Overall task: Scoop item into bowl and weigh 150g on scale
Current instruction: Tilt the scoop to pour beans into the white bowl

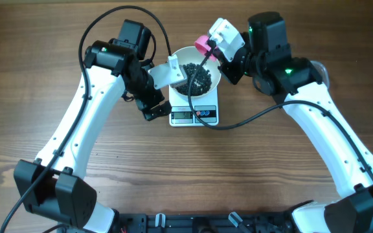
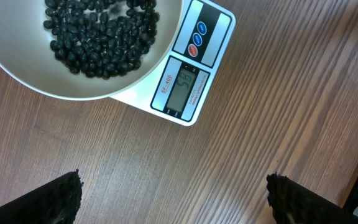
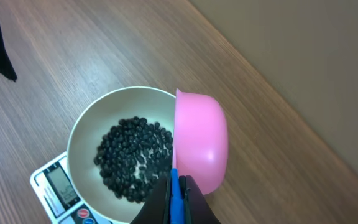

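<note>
Long axis of white rectangular digital scale (image 1: 193,115) runs 12–6, display at 6 o'clock. Right fingers (image 3: 157,202) clench pink plastic scoop (image 3: 201,140), tipped at round white bowl (image 1: 188,50) 12 o'clock rim. Left fingers (image 2: 58,199) spread, empty.

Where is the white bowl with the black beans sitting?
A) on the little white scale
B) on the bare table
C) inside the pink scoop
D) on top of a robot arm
A: the bowl of beans rests on the scale, whose front end pokes out from under the rim.
</note>
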